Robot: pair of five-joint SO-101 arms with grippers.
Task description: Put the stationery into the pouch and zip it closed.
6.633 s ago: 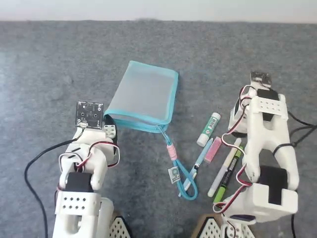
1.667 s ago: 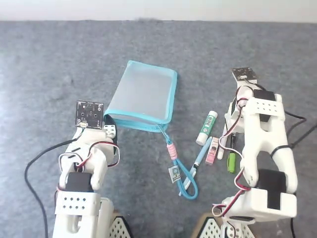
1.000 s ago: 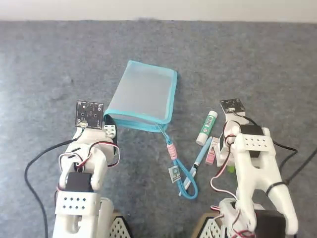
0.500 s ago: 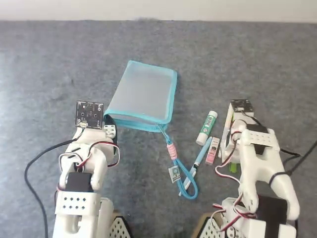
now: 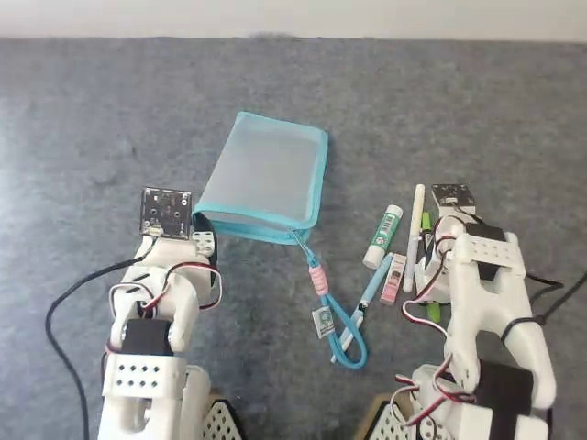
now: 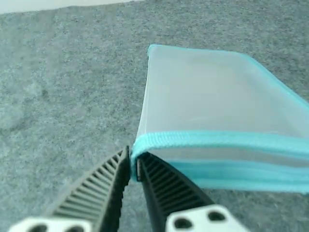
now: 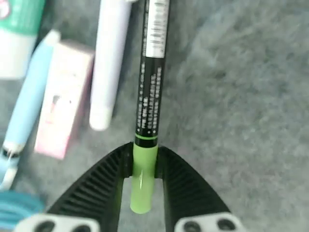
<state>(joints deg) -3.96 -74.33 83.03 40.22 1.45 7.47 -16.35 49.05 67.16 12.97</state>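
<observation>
A translucent pouch [image 5: 271, 179] with teal trim lies flat, its zip open along the near edge. My left gripper [image 5: 204, 229] is shut on the pouch's teal corner [image 6: 140, 145]. My right gripper [image 7: 144, 166] is shut on the green end of a black-and-green marker [image 7: 150, 82], low over the mat. Beside the marker lie a white pen [image 7: 112, 58], a pink eraser [image 7: 60, 96], a light blue pen [image 7: 29, 96] and a green-and-white glue stick [image 5: 383, 236]. In the high view my right gripper [image 5: 429, 298] sits just right of the white pen [image 5: 415, 236].
The pouch's teal wrist strap [image 5: 341, 321] with a pink bead and a small tag trails toward the near edge, across the blue pen [image 5: 367, 293]. The grey mat [image 5: 110, 110] lies bare to the left and beyond the pouch.
My right arm has drawn back from the far side, come down over the pens and shut on the marker's green end. The white pen has turned straighter. The left arm has kept still.
</observation>
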